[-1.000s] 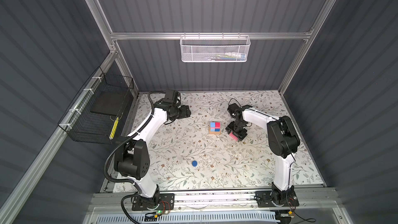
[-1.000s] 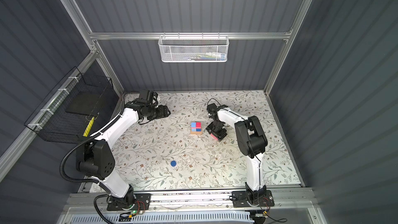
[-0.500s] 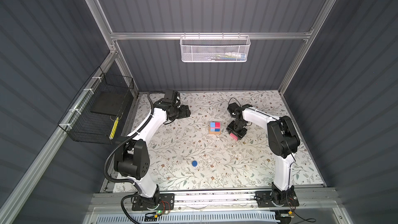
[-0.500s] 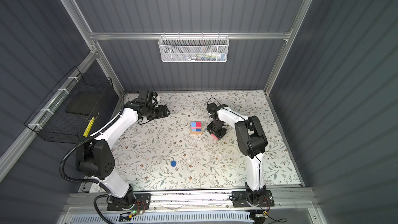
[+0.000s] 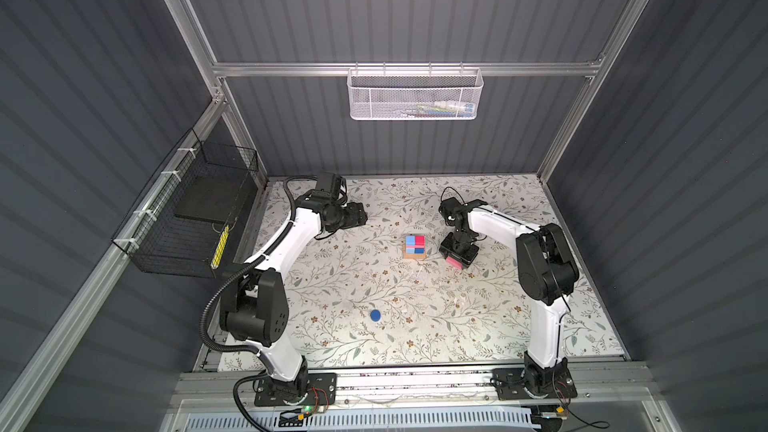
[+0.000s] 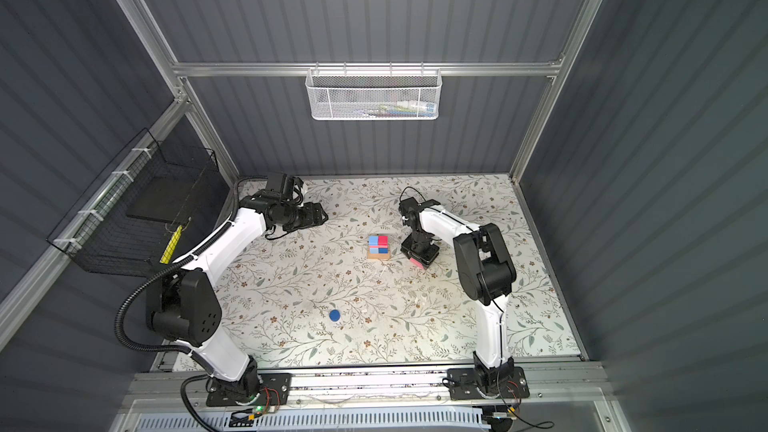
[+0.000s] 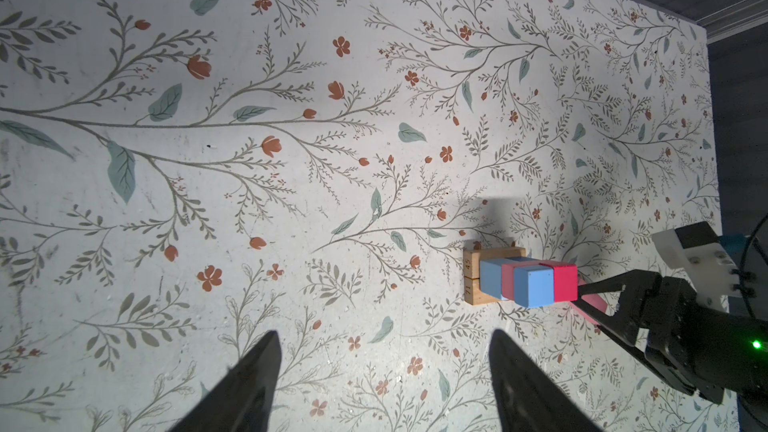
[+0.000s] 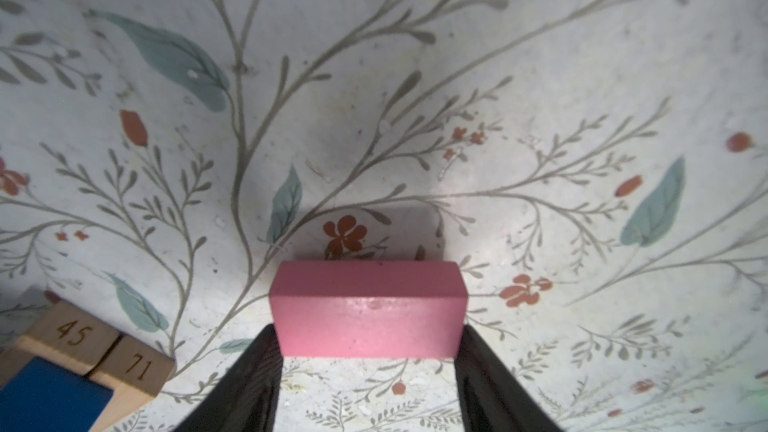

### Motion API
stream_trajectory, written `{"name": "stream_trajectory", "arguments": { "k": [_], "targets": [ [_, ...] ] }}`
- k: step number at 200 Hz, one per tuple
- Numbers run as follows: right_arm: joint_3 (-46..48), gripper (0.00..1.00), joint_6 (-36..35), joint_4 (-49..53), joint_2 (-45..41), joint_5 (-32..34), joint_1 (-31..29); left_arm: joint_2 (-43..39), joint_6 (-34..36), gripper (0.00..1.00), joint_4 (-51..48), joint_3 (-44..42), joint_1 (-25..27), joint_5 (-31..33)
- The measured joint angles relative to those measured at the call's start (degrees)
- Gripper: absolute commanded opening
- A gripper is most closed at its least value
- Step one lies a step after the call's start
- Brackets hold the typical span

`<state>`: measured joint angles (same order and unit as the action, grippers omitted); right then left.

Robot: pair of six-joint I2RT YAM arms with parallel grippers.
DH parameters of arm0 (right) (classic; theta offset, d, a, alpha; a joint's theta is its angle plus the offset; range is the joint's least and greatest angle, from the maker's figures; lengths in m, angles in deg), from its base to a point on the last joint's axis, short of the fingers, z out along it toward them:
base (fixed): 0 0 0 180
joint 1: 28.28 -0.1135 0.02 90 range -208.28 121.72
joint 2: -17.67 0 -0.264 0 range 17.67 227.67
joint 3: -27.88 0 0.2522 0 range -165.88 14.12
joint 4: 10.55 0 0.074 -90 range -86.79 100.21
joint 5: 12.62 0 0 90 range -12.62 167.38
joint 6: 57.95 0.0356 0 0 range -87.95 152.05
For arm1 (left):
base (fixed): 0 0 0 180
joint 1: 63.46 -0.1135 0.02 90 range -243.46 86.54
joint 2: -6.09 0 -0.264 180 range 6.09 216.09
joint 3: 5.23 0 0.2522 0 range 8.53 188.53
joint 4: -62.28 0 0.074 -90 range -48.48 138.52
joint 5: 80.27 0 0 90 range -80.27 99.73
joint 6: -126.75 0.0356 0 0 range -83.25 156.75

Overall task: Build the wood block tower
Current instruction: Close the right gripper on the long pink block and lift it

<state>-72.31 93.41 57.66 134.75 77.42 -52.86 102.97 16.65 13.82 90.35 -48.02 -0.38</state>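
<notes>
walls (image 5: 83,118): dark grey ribbed panels on the left, back and right, set in an aluminium frame (image 5: 399,69).
black wire basket (image 5: 187,218): hangs on the left wall's rail beside the desk's left edge, with a dark flat slab (image 5: 203,201) lying in it.
left arm (image 5: 291,234): white and black, it rises from the front rail (image 5: 415,380) and reaches over the far left part of the desk.
left hand (image 5: 362,216): open and empty, with its fingers (image 7: 249,380) wide apart in the left wrist view; it points toward the tower, well apart from it.
desk (image 5: 478,326): a pale sheet printed with grey-green branches, teal leaves and rust flowers, scuffed and speckled in the wrist views.
dark blue disc (image 5: 375,315): lies flat and alone toward the near edge, well apart from both hands.
tower (image 5: 414,245): near the desk's middle. Two tan oblongs (image 8: 95,351), marked 45 and 71, lie side by side as its base, with three blue cubes (image 7: 534,290) and a red cube (image 5: 419,240) in a square on top.
white mesh basket (image 5: 413,95): hangs on the back rail; its contents are too small to tell.
right hand (image 5: 455,259): just right of the tower, pointing down and gripping the pink oblong at both ends.
pink oblong (image 8: 368,317): between that hand's fingers (image 8: 249,376), low over the desk; whether it is lifted cannot be told.
right arm (image 5: 544,268): white and black, bent over the right side of the desk.
</notes>
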Motion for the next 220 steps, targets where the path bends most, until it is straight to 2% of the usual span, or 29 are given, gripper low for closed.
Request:
{"name": "stream_trajectory", "arguments": {
  "k": [133,166,220],
  "targets": [
    [-2.23,0.61,-7.5,3.39,-3.06,3.8,-0.74,-0.02,0.0,0.79,-0.02,0.0,-0.07,-0.42],
    [-8.04,0.61,-11.3,6.51,-4.04,4.85,-1.57,-0.04,0.02,0.79,-0.04,0.0,-0.17,-0.39],
    [-25.38,0.61,-19.69,14.27,-3.08,6.23,-4.68,-0.04,0.07,0.79,-0.26,0.0,-0.37,-0.37]
  ]
}}
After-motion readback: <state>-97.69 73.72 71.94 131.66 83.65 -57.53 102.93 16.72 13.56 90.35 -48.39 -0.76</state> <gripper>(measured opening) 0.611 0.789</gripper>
